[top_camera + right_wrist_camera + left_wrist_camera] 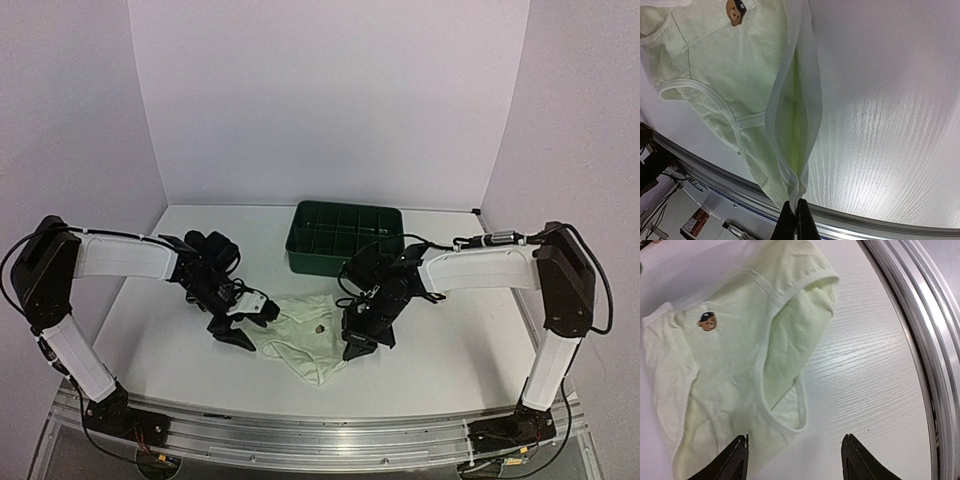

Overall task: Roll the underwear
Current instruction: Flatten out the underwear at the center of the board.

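Your right gripper [794,206] is pinched tight on a hem of the cream-white underwear [730,70]; your left gripper [795,439] stands spread wide.
The garment lies on the white table [865,380], stretching away from the right fingertips. Your left jaws straddle its edge, one finger over cloth, the other over bare tabletop. A green tray [315,262] sits beyond both hands.

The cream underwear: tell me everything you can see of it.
The cream underwear is a soft, pale knit brief with white banded edges and a small bear emblem. It lies spread and rumpled on the white table, between the arms. The right claw is shut on one edge band; the left claw stands open over its other side.
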Robot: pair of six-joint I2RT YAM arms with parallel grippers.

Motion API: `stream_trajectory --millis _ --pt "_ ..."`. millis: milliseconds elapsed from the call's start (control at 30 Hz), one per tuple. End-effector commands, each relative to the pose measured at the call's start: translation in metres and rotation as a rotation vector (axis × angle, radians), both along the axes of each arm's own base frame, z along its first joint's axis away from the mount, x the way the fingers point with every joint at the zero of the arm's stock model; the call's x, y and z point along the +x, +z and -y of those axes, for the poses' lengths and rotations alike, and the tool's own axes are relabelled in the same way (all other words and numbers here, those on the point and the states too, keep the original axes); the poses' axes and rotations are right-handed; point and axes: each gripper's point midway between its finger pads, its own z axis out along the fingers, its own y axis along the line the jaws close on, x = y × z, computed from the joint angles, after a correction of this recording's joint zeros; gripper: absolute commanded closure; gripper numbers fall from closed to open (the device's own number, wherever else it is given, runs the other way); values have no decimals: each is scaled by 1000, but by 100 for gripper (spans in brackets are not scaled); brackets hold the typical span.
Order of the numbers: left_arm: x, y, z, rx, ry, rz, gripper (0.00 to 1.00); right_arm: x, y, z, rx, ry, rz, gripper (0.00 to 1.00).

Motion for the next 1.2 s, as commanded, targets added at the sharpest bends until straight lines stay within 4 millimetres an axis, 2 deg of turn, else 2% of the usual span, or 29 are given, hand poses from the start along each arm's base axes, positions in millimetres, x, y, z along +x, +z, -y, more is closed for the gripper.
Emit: stream_trajectory --millis 0,133,300,367,467,533,600,667,800,900,967,1033,1100,1167 --pt "27 -15 5 42 -52 200 40 7 34 -23 92 21 29 100" --pt "35 -35 4 79 -66 242 42 12 40 -26 99 22 46 100" --pt "31 -49 8 93 -101 264 52 15 46 -26 97 22 66 100" --pt "29 -51 9 91 -107 263 61 17 50 -27 102 21 77 100" --pt "30 -47 12 76 -105 262 87 24 64 -31 116 28 108 100" --pt "34 -36 16 64 -80 253 99 29 80 -33 119 43 137 100" --pt "45 -17 20 41 -33 217 100 37 105 -32 121 59 190 100" --pt "63 17 22 -11 15 150 100 50 139 -29 137 59 266 100" --pt "106 78 18 -108 84 79 100 94 204 -16 193 -5 446 100" --pt "133 114 18 -169 102 124 100 128 238 -9 220 -38 563 100" --pt "145 129 19 -197 103 160 100 143 249 -9 223 -37 609 100" --pt "152 135 19 -206 97 191 100 146 248 -10 218 -29 614 100" --pt "155 134 17 -205 93 213 100 138 236 -10 212 -23 562 100" --pt "151 130 15 -210 93 214 100 120 214 -11 183 -13 494 100"
